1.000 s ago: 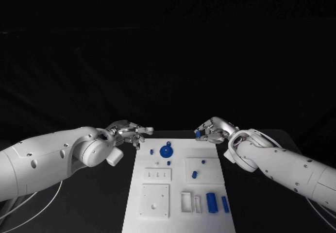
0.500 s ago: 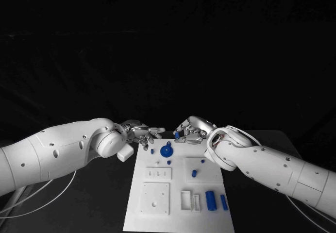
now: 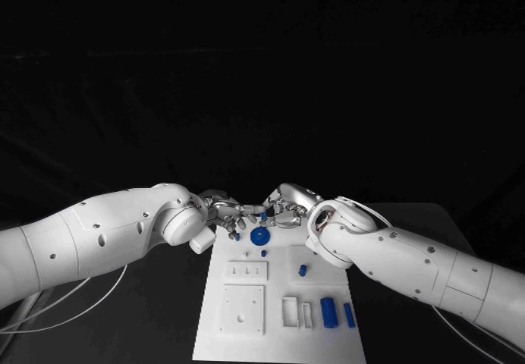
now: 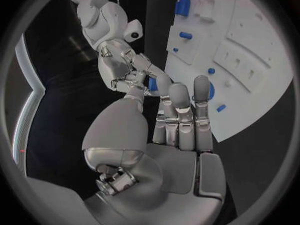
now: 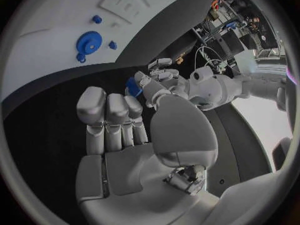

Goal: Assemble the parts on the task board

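I see my two hands meet fingertip to fingertip just past the far end of the board (image 3: 274, 303): the right hand (image 3: 287, 208) pinches a small blue part (image 4: 152, 84), and the left hand (image 3: 227, 212) touches it with its fingers half spread. Both arms reach inward from the sides. On the board near the hands lies a blue gear (image 3: 259, 235).

Head cam overhead; wrist cams share board (image 3: 279, 303).
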`<state>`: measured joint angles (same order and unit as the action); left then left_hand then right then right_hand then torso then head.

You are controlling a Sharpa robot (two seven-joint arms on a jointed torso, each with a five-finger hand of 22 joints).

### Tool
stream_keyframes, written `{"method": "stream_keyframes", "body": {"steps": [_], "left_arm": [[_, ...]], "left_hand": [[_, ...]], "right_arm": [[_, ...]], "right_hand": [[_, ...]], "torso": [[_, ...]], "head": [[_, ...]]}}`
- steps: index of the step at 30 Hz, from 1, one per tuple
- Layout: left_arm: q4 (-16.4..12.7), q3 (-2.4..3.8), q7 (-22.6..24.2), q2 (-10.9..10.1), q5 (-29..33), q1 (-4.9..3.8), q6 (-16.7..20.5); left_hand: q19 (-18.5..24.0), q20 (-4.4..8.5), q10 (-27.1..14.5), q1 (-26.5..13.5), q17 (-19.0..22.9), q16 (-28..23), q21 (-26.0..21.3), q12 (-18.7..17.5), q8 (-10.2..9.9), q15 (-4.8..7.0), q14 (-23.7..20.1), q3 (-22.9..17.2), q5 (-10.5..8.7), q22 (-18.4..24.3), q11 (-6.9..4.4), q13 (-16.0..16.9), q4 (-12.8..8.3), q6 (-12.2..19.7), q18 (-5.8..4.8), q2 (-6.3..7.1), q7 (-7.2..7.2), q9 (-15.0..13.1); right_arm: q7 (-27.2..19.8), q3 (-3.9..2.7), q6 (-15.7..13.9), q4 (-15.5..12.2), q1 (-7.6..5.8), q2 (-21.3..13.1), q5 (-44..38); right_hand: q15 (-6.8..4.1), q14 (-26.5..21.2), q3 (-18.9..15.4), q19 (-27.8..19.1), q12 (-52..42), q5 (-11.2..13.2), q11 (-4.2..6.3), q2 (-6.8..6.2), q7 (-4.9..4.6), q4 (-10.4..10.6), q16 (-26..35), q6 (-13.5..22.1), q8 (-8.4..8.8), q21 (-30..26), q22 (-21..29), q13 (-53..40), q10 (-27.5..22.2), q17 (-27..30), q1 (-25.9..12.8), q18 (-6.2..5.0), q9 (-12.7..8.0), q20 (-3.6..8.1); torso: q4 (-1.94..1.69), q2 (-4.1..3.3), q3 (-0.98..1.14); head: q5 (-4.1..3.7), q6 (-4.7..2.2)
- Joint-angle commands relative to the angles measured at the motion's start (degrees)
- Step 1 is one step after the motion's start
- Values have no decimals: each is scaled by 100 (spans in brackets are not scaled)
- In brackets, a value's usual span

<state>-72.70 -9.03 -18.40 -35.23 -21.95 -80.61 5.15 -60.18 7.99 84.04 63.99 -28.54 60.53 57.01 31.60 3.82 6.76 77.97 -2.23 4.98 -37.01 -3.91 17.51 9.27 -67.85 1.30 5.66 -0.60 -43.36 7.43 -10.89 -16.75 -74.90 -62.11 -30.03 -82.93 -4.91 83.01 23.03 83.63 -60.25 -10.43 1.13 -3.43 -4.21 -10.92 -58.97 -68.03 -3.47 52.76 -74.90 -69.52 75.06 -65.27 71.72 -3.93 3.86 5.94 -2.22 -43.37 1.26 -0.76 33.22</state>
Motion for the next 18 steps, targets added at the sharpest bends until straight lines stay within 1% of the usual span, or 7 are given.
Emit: {"method": "stream_keyframes", "body": {"steps": [1, 6, 10, 16, 17, 18], "left_arm": [[-1, 0, -152, 34, -261, -11, 57], [-3, -1, -185, 56, -314, -10, 84], [4, -1, -214, 70, -361, -10, 106], [9, -1, -247, 76, -432, -11, 115], [8, -1, -251, 77, -440, -11, 113], [7, -1, -255, 79, -449, -11, 109]], "left_hand": [[46, -10, 220, -2, 13, 15, 16, -21, -11, 11, -37, 2, -37, -13, -33, 10, 17, 42, 73, 32, -4, 25], [51, -15, 218, 7, 42, 51, 9, -21, -9, 8, -47, 8, -37, -43, -29, 31, -5, 57, 76, 17, -14, 149], [52, -16, 218, -1, 55, 66, 5, -21, -8, 7, -54, 27, -36, -58, -29, 39, -42, 49, 77, -22, -14, 178], [52, -16, 218, -1, 55, 66, 5, -21, -8, 7, -54, 27, -36, -58, -29, 39, -42, 49, 77, -22, -14, 178], [55, -17, 215, -13, 77, 79, -6, -27, -7, 5, -64, 43, -36, -80, -28, 49, -90, 49, 76, -53, -15, 197], [55, -17, 215, -13, 77, 79, -6, -27, -7, 5, -64, 43, -36, -80, -28, 49, -90, 49, 76, -53, -15, 197]], "right_arm": [[140, 3, 92, -12, -7, 41, -133], [150, 13, 125, -3, -8, 92, -135], [155, 29, 160, -2, -8, 115, -136], [169, 42, 208, -16, -8, 119, -136], [171, 43, 213, -16, -8, 120, -136], [175, 44, 219, -16, -8, 123, -136]], "right_hand": [[-4, 30, 14, 29, -13, -29, 8, -39, -7, 17, -31, 1, -13, -24, -639, -2, 25, -11, 7, -20, 10, 3], [-4, 30, 14, 29, -13, -29, 8, -39, -7, 17, -31, 1, -13, -24, -639, -2, 25, -11, 7, -20, 10, 3], [-5, 29, 2, 34, -9, -53, 10, -40, -5, 26, -30, -5, -13, -13, -642, 0, 24, -13, 9, -18, 10, 4], [-5, 29, -5, 33, -14, -68, 10, -42, -3, 26, -31, -7, -14, -16, -642, -4, 28, -15, 11, -18, 11, 4], [-5, 30, -13, 36, -16, -78, 11, -41, -5, 25, -35, -6, -13, -11, -643, -6, 29, -20, 14, -17, 10, 5], [-5, 30, -13, 36, -16, -78, 11, -41, -5, 25, -35, -6, -13, -11, -643, -6, 29, -20, 14, -17, 10, 5]], "torso": [[-8, -8, -4], [-8, -12, -12], [-11, -14, -11], [-4, -10, -10], [-3, -9, -10], [-1, -7, -10]], "head": [[27, 7], [31, 12], [38, 14], [48, 20], [47, 22], [47, 25]]}}
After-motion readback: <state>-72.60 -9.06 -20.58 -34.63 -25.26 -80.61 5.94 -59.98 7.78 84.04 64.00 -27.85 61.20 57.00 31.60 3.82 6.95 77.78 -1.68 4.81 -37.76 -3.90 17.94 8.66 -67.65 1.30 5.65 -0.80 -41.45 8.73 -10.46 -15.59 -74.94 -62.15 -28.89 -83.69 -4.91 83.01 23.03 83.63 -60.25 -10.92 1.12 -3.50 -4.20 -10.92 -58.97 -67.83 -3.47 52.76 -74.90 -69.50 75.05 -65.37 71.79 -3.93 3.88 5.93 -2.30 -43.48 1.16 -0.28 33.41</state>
